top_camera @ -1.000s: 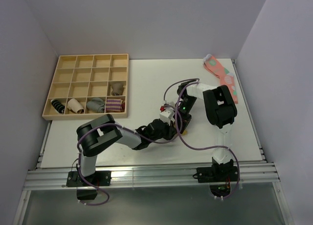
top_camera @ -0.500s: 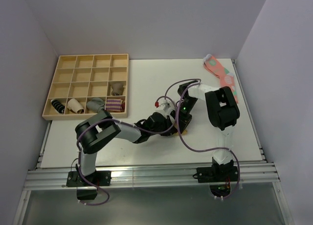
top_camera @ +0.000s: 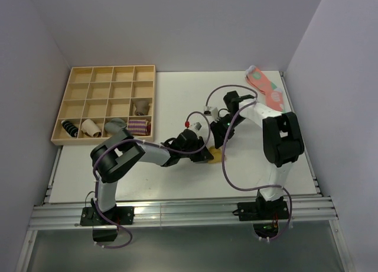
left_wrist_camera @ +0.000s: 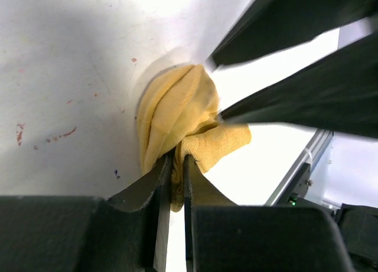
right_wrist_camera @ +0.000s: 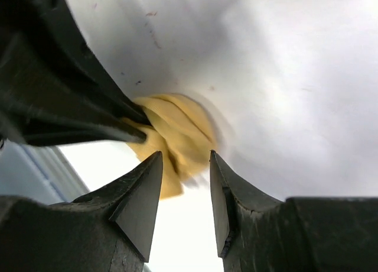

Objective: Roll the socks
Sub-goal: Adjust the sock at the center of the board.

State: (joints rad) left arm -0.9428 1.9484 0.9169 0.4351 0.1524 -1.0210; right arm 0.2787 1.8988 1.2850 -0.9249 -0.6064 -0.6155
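**A:** How do the socks look?

**B:** The socks (left_wrist_camera: 177,109) are a bunched mustard-yellow lump. The folds curl over one another and one flap sticks out flat at the side. They lie on the white table (top_camera: 177,94) about mid-width, nearer the front edge than the back wall.

**A:** And the claws?

**B:** The left gripper (left_wrist_camera: 172,165) is pinched tight on a fold at the lump's edge. The right gripper (right_wrist_camera: 184,159) hangs just above the lump with its jaws apart, holding nothing.

**A:** What room is there around it?

**B:** White tabletop shows on every side of the lump. The wooden tray (top_camera: 59,136) sits well apart at the back left. The pink socks (top_camera: 269,91) are well apart in the far right corner. The front edge is the nearest border, and both arms crowd in over the lump.
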